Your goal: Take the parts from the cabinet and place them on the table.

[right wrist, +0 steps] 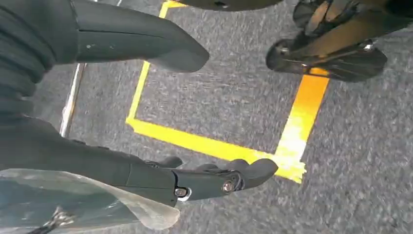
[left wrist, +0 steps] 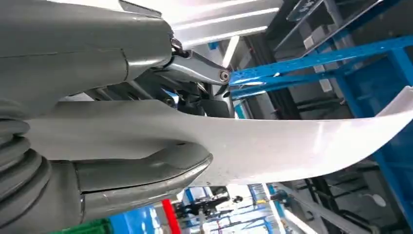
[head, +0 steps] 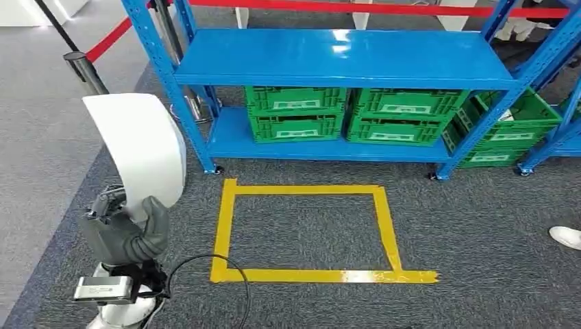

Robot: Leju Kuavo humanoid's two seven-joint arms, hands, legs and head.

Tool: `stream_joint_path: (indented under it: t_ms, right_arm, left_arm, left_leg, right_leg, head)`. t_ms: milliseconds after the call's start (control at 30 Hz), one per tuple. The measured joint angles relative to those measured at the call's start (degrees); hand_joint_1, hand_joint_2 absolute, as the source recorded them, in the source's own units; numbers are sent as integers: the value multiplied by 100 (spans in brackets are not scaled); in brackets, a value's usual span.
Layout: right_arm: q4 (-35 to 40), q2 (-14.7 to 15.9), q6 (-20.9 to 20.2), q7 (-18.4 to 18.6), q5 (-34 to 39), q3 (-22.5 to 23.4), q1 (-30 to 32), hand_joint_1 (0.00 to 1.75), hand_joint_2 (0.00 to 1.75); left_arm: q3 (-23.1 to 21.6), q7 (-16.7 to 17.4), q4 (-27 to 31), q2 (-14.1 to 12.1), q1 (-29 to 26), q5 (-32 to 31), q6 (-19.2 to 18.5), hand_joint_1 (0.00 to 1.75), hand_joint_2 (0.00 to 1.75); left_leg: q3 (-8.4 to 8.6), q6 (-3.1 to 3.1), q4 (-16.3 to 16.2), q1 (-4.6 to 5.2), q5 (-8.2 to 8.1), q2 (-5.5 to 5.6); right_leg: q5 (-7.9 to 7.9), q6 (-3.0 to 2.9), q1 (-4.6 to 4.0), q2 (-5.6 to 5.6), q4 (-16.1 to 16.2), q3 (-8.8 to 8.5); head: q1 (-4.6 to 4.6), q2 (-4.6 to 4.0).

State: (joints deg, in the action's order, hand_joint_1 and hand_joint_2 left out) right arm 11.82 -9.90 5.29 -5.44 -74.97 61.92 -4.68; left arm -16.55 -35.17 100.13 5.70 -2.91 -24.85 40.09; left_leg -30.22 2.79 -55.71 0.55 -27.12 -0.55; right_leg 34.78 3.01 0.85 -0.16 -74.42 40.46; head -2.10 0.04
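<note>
Between the left hand's point(head: 127, 236) thick grey thumb and dark fingers point(left wrist: 195, 66) sits a smooth, curved white part point(head: 144, 147), pinched at its lower edge. The right hand's point(right wrist: 146, 122) fingers hang spread above speckled grey carpet point(head: 479, 226) and glossy yellow tape point(head: 301, 274).

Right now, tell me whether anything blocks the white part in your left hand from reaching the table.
Cannot judge: the left hand grips the white curved part, but these views show the blue rack, not the table.
</note>
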Motion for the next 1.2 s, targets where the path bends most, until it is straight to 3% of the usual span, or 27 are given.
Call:
stream_joint_path:
  t_ms: [33, 100, 133, 167, 267, 300, 367, 433, 467, 500, 533, 600, 633, 667, 767, 800, 867, 933, 967, 1000, 1033, 1100, 1133, 1167, 1200]
  right_arm:
    - [0, 4, -82, -48, 24, 0, 2, 0, 175]
    - [0, 22, -142, -87, 41, 0, -8, 0, 175]
    - [0, 26, -168, -98, 48, 0, -24, 0, 175]
    - [0, 26, -175, -124, 63, 0, -28, 0, 175]
    - [0, 26, -190, -162, 74, 0, 6, 0, 175]
    - [-2, 13, -192, -175, 70, 0, 8, 0, 175]
    - [0, 20, -245, -219, 70, 2, 3, 0, 175]
    - [0, 22, -338, -247, 65, 2, -1, 0, 175]
    - [0, 22, -374, -247, 65, 2, 3, 0, 175]
    - [0, 22, -406, -247, 65, 2, 4, 0, 175]
    - [-2, 22, -428, -245, 68, 2, 7, 0, 175]
    - [-2, 22, -467, -240, 72, 2, 9, 0, 175]
    - [-2, 20, -472, -238, 70, 2, 13, 0, 175]
    - [-2, 22, -472, -238, 72, 2, 13, 0, 175]
    - [-2, 22, -472, -229, 68, 2, 16, 0, 175]
    - [-2, 22, -472, -227, 61, 2, 8, 0, 175]
    - [-2, 28, -478, -229, 48, 2, -5, 0, 175]
    - [-2, 28, -483, -227, 41, 0, 0, 0, 175]
    - [-2, 28, -505, -227, 33, 0, 8, 0, 175]
    - [-2, 28, -507, -227, 30, 0, 18, 0, 175]
    - [-2, 28, -509, -218, 24, 0, 20, 0, 175]
    - [-2, 33, -509, -212, 13, 0, 18, 0, 175]
    - [-2, 37, -509, -212, 6, 0, 18, 0, 175]
    - [-2, 46, -511, -212, 6, 0, 17, 0, 175]
    - [-2, 46, -511, -212, 6, 0, 16, 0, 175]
  left_arm:
    - [0, 0, 0, 0, -6, 0, 0, 175, 175]
    - [7, 0, 0, 2, -6, 0, 0, 175, 175]
    - [11, 0, 2, 4, -7, 0, 0, 175, 175]
    - [15, 0, 7, 2, -3, 0, 0, 175, 175]
    - [15, 0, 7, 4, -14, -4, -2, 175, 175]
    - [17, 0, 9, 0, -15, -2, 0, 175, 175]
    - [17, 0, 11, -2, -15, -11, 0, 175, 175]
    - [17, 0, 9, -4, -29, -11, 0, 175, 175]
    - [15, 0, 9, -4, -39, -11, 0, 175, 175]
    - [17, 0, 9, -4, -48, -11, 0, 175, 175]
    - [17, 0, 9, -7, -48, -11, 0, 175, 175]
    - [22, 0, 11, -7, -44, -11, 2, 175, 175]
    - [22, 0, 11, -4, -39, -11, 2, 175, 175]
    - [15, 0, 11, 2, -24, -13, 2, 175, 175]
    - [31, 0, 13, 4, -20, -13, 4, 175, 175]
    - [37, 0, 13, 7, -18, -13, 4, 175, 175]
    - [50, 0, 15, 26, -10, -17, 4, 175, 175]
    - [61, 0, 15, 42, -17, -17, 4, 175, 175]
    - [70, 0, 15, 42, -17, -24, 4, 175, 175]
    - [77, -2, 15, 46, -24, -44, 4, 175, 175]
    - [85, -11, 15, 52, -27, -83, 4, 175, 175]
    - [116, -48, 15, 113, -27, -190, 4, 175, 175]
    - [131, -85, 15, 155, -27, -247, 4, 175, 175]
    - [149, -118, 15, 197, -24, -275, 4, 175, 175]
    - [164, -144, 15, 236, -20, -278, 2, 175, 175]
  left_leg:
    - [-27, -8, -30, 1, 5, 1]
    - [-75, -30, -123, -1, -9, 3]
    - [-116, -61, -163, 16, -19, 1]
    - [-171, -88, -253, 49, -28, 5]
    - [-201, -162, -232, 37, 31, 1]
    - [-229, -189, -267, 39, -6, 13]
    - [-398, -284, -709, 6, -375, 34]
    - [-776, -338, -1643, -42, -827, 33]
    - [-901, -350, -1965, -51, -927, 33]
    - [-897, -358, -2006, -60, -871, 33]
    - [-761, -350, -1779, -67, -684, 33]
    - [-263, -291, -780, -59, -153, -36]
    - [-67, -250, -341, -29, -42, -236]
    - [-50, -233, -253, 32, -99, -319]
    - [-118, -153, -225, 41, -92, -148]
    - [-106, -89, -151, 16, -42, -95]
    - [-118, -23, -105, -17, 23, -24]
    - [-156, 11, -108, -4, 46, 59]
    - [-169, 19, -111, 6, 53, 106]
    - [-171, 18, -113, 14, 59, 167]
    - [-168, 14, -116, 15, 62, 225]
    - [-168, 8, -149, 14, 63, 362]
    - [-180, -12, -181, 8, 49, 421]
    - [-232, -46, -226, 40, 41, 467]
    - [-294, -78, -265, 18, 59, 528]
  right_leg:
    - [-178, -4, 0, 0, 288, -194]
    - [-611, -23, 7, -7, 1339, -816]
    - [-479, -38, -2, -3, 1625, -985]
    - [-525, -96, -5, 9, 1690, -1005]
    - [-561, -174, -25, 5, 1636, -948]
    - [-601, -235, 24, -7, 1678, -945]
    - [-633, -287, 31, -7, 1677, -912]
    - [-653, -307, 25, -9, 1673, -866]
    - [-661, -308, 25, -10, 1670, -849]
    - [-670, -304, 25, -11, 1669, -843]
    - [-675, -302, 25, -11, 1669, -843]
    - [-675, -301, 25, -75, 1668, -867]
    - [-674, -294, 24, -91, 1672, -874]
    - [-679, -252, -14, -124, 1656, -853]
    - [-716, -156, -12, -299, 1693, -832]
    - [-705, -116, -21, -344, 1694, -845]
    - [-409, -74, -6, -104, 1379, -667]
    - [56, -61, -3, -13, 408, -237]
    - [183, -55, -5, -4, 7, -56]
    - [153, -59, -5, -3, -119, 0]
    - [-2, -64, -5, 1, 36, -85]
    - [-521, -88, 2, 75, 973, -553]
    - [-695, -98, 28, 302, 1489, -797]
    - [-582, -104, 59, 583, 1615, -896]
    - [-573, -115, 58, 524, 1649, -936]
  head:
    - [-2, 0]
    - [0, 0]
    - [-2, 0]
    - [-11, 0]
    - [-7, 0]
    - [2, 0]
    - [-61, 0]
    - [-61, 0]
    - [-61, 0]
    - [-66, 0]
    - [-63, 0]
    - [-70, 0]
    - [-64, 0]
    - [-70, 0]
    - [-77, 0]
    - [-66, 0]
    - [-50, 0]
    - [-59, 0]
    - [-55, 0]
    - [-59, 0]
    - [-59, 0]
    - [-55, 0]
    - [-55, 0]
    - [-59, 0]
    - [-68, 0]
